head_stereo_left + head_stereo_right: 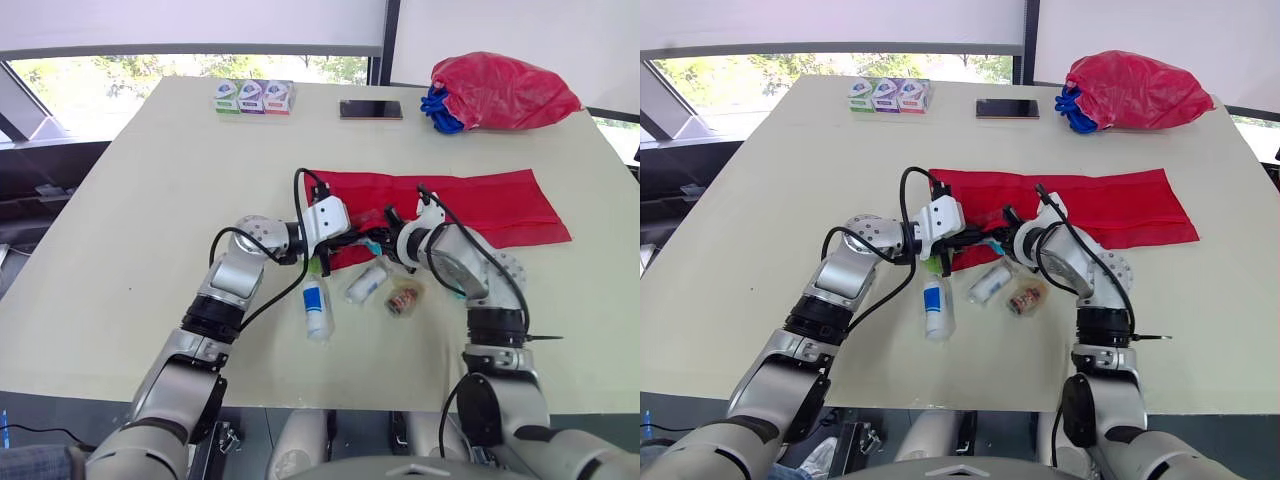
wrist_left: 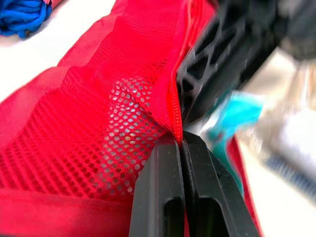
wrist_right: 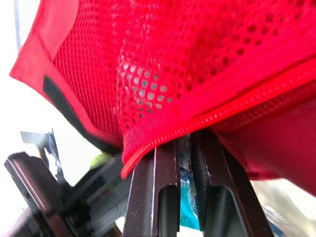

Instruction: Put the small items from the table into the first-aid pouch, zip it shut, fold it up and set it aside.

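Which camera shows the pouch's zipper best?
The right wrist view: the zipper runs close across it, teeth distinct. The left wrist view shows a shorter stretch; the eye views show the pouch, zipper too small.

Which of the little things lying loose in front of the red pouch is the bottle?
Find the long red pouch spread flat across the middle of the table. By its near-left corner three small items lie loose, and the bottle is the leftmost. It is white with a blue label, unlike the shorter white roll and the brownish packet beside it.
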You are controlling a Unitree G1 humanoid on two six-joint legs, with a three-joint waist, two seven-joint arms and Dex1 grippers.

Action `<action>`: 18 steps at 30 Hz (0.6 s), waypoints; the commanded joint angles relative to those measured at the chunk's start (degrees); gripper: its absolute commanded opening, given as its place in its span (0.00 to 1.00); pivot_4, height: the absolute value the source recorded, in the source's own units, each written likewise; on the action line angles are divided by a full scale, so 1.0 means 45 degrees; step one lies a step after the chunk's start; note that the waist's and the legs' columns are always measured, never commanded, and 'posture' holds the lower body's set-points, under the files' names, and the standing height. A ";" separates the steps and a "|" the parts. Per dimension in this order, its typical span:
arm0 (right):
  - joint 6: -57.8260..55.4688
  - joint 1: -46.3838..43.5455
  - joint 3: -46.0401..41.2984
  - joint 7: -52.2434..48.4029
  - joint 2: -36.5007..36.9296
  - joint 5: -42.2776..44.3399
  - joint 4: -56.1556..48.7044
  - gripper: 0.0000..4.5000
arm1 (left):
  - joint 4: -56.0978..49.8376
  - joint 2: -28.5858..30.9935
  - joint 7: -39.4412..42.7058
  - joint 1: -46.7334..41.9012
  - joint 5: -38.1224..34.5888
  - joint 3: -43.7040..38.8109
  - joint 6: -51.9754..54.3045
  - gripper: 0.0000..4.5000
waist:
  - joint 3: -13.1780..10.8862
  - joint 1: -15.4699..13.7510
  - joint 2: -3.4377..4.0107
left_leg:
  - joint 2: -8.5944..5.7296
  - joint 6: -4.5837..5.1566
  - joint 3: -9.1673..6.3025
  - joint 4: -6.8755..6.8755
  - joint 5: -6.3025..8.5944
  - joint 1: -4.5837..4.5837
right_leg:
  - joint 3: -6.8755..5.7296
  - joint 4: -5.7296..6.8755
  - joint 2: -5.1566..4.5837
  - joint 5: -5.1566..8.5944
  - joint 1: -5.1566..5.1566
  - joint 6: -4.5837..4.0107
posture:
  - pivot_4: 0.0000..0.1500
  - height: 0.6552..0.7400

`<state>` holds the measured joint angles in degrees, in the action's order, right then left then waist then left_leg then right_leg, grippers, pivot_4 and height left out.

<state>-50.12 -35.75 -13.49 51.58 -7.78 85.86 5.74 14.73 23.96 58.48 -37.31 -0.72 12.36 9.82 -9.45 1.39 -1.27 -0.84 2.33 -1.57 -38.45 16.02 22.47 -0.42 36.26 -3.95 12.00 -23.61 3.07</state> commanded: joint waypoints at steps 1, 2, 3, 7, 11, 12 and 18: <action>0.0816 -0.0071 0.0002 -0.1025 -0.0521 -0.0290 -0.0855 0.00 | 0.0009 -0.0116 0.0501 -0.0221 -0.0392 0.0212 0.0182 0.00 | 0.0000 0.0003 0.0000 | -0.0001 0.0000 0.0002 -0.0002 0.0000 0.0000 | 0.0002 -0.0001 0.0000 0.0000 0.0001 0.0000 | 1.00 1.00; 0.0816 0.0006 0.0046 -0.1084 -0.0460 -0.0333 -0.0888 0.00 | 0.0115 -0.0095 0.0511 -0.0260 -0.0385 0.0197 0.0165 0.00 | 0.0000 0.0007 0.0000 | -0.0001 0.0000 0.0002 -0.0002 0.0000 -0.0001 | 0.0002 -0.0001 0.0000 0.0000 0.0001 0.0000 | 1.00 1.00; 0.0661 0.0080 0.0132 -0.1144 -0.0322 -0.0339 -0.0935 0.00 | 0.0227 -0.0103 0.0494 -0.0326 -0.0400 0.0157 0.0174 0.00 | 0.0000 0.0020 0.0000 | -0.0001 0.0000 0.0002 -0.0002 0.0000 -0.0002 | 0.0004 -0.0001 0.0000 0.0000 0.0001 0.0000 | 1.00 1.00; -0.0666 0.0478 0.0801 -0.1256 0.0535 -0.0334 -0.1316 0.44 | 0.0915 -0.0182 0.0440 -0.0716 -0.0505 -0.0031 0.0130 0.00 | 0.0000 0.0099 0.0000 | 0.0000 0.0000 0.0001 0.0004 0.0000 -0.0003 | 0.0004 -0.0003 -0.0001 0.0000 0.0000 -0.0001 | 1.00 1.00; -0.1763 0.0915 0.1272 -0.1546 0.1391 -0.0236 -0.1882 0.54 | 0.1696 -0.0156 0.0497 -0.1074 -0.0447 -0.0115 -0.0212 0.00 | 0.0001 0.0153 -0.0001 | -0.0002 0.0000 0.0007 0.0003 0.0000 -0.0001 | 0.0010 -0.0007 -0.0003 0.0000 0.0001 0.0000 | 1.00 1.00; -0.1907 0.0993 0.1310 -0.1590 0.1530 -0.0153 -0.1961 0.54 | 0.1820 -0.0148 0.0529 -0.1127 -0.0454 -0.0127 -0.0265 0.00 | 0.0001 0.0152 -0.0001 | -0.0001 0.0000 0.0004 0.0002 0.0000 -0.0002 | 0.0009 -0.0007 -0.0003 0.0000 0.0001 -0.0001 | 1.00 1.00; -0.3050 0.1396 0.1404 -0.2359 0.3168 0.0497 -0.2633 0.54 | 0.2716 -0.0050 0.0796 -0.1410 -0.0532 -0.0284 -0.0775 0.00 | 0.0001 0.0156 -0.0002 | -0.0002 0.0001 0.0008 0.0001 0.0000 -0.0001 | 0.0010 -0.0011 -0.0007 0.0000 0.0003 0.0000 | 1.00 1.00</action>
<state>-62.34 -29.43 -7.03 42.84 4.84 86.05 -3.08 26.82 23.36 61.52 -42.08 -2.09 12.16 7.77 -9.45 2.09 -1.28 -0.85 2.34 -1.52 -38.45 16.02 22.46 -0.37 36.21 -3.99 12.00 -23.60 3.07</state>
